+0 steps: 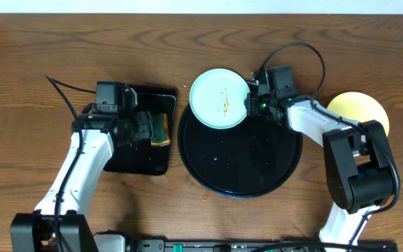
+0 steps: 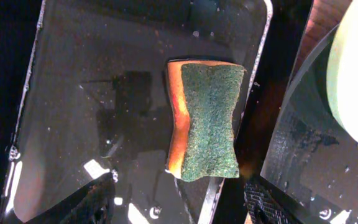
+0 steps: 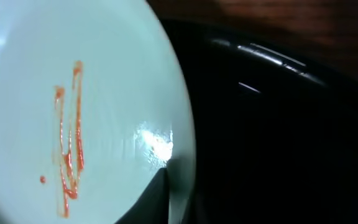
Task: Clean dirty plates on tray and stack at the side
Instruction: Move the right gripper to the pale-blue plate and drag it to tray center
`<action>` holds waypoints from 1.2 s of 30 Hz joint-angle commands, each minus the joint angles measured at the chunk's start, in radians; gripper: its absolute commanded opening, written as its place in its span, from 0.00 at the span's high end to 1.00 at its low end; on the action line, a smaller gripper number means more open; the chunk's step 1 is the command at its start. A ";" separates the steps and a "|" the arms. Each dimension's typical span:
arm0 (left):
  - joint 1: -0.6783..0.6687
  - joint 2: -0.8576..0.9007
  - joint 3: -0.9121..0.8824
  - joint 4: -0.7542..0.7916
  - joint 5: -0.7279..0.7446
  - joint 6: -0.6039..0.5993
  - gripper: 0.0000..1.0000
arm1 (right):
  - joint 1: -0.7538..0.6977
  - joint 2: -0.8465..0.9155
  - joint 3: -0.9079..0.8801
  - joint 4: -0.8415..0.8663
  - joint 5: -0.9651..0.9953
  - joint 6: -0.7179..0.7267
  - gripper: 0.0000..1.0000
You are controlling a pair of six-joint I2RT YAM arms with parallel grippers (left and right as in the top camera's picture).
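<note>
Round tray (image 1: 257, 183): black and glossy. It lies on the counter (image 1: 187, 42) directly under the right hand (image 1: 250, 103). A few small bright drops are on its floor.
Mint plate (image 1: 212, 98): it sits over the far rim of the round tray, just left of the right hand. One part is over the tray and one part hangs out over the counter. I cannot tell if it rests on the rim or is lifted.
Sauce smear (image 3: 67, 137): thin orange lines on the plate's face, a little left of the right fingertips.
Yellow plate (image 1: 355, 108): flat on the counter, to the right of the right hand and outside the round tray. The right arm partly covers it.
Rectangular tray (image 2: 104, 93): black and wet-looking, under the left hand (image 2: 185, 205).
Sponge (image 2: 207, 118): it lies in the rectangular tray with the green face up and an orange side. It is just ahead of the left fingertips and apart from them.
Right hand: narrow, pinching the right edge of the mint plate. One finger (image 3: 156, 198) lies on top of the rim, and the other is hidden below.
Left hand: wide and holding nothing, hovering over the sponge.
Right arm: bent at the elbow, with the forearm reaching across the round tray's edge.
Left arm: stretched forward from its base, with the wrist turned toward the round tray.
</note>
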 commanded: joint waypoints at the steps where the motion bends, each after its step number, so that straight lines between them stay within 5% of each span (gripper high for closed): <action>1: 0.000 0.000 -0.001 -0.005 -0.006 0.002 0.32 | 0.005 0.010 0.002 -0.021 -0.006 0.022 0.95; 20: 0.000 0.003 -0.001 0.005 -0.006 0.002 0.31 | 0.004 -0.219 -0.001 -0.547 0.282 0.006 0.99; 36: -0.064 0.179 -0.002 0.187 -0.026 0.002 0.28 | 0.005 -0.217 -0.033 -0.560 0.278 0.006 0.99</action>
